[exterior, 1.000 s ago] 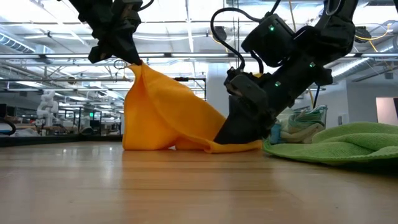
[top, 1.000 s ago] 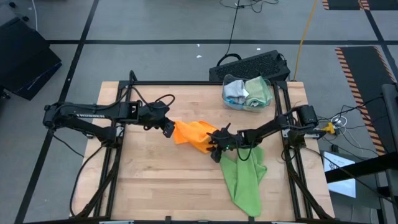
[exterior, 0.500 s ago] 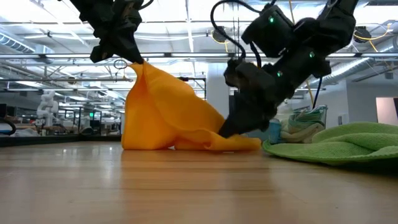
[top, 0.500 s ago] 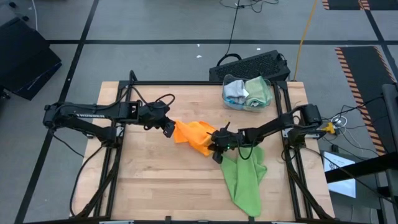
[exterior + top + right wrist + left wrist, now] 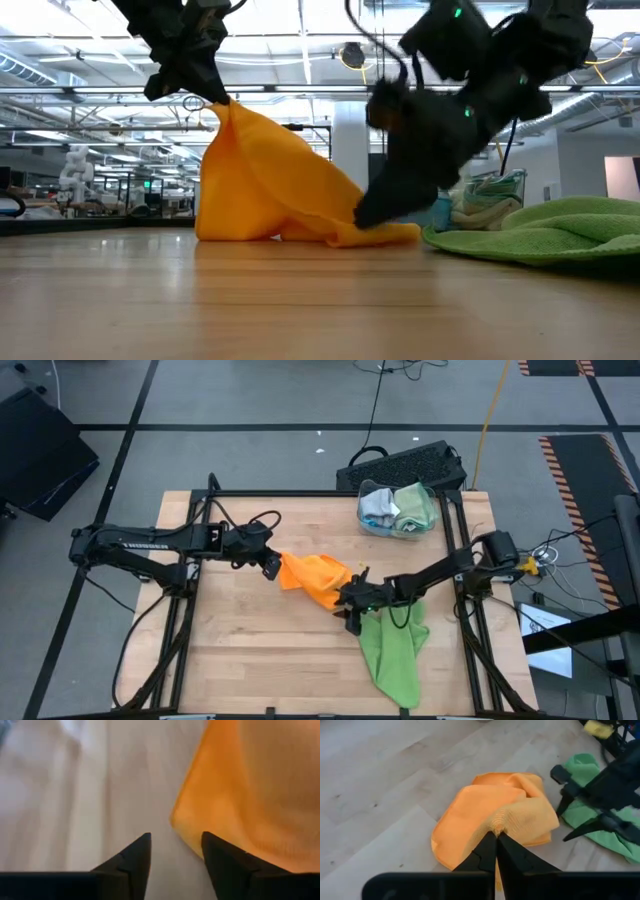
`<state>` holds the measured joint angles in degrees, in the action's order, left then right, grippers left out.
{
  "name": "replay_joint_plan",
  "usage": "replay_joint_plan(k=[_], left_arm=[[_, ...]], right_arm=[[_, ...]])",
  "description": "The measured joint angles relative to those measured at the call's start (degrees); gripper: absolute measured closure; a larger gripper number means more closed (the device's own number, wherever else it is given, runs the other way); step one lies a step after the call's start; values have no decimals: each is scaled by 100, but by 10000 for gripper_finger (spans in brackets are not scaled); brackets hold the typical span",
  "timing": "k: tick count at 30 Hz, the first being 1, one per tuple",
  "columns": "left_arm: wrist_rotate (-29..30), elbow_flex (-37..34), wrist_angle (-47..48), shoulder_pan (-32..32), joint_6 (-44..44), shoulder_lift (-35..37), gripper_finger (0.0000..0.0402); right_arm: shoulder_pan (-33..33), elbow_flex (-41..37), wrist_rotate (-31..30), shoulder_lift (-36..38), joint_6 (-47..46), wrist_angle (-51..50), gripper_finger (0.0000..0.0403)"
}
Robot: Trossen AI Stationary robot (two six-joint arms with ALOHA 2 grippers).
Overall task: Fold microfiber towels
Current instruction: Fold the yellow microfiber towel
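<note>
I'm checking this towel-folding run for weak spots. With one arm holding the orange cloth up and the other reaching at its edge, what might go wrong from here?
1. The left gripper pinches only a small bunch of the orange microfiber towel, so the fabric may slip free if pulled.
2. The right gripper is open beside the towel's low corner with nothing between its fingers; closing there may miss the edge.
3. The lime green microfiber towel lies right under the right arm and could be dragged along.

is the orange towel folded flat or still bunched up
Bunched up, not folded. The orange towel hangs in a crumpled peak from the shut left tool, its lower part heaped on the table. The open right tool holds nothing.
</note>
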<state>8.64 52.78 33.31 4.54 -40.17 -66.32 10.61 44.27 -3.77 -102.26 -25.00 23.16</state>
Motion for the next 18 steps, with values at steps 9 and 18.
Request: replay_joint_plan(k=[9,18], left_arm=[[41,-1,17,0,-4,0,389],[98,-1,17,0,-23,0,389]], right_arm=[[-106,14,94,-561,73,513,213],[-161,24,688,-869,22,466,255]])
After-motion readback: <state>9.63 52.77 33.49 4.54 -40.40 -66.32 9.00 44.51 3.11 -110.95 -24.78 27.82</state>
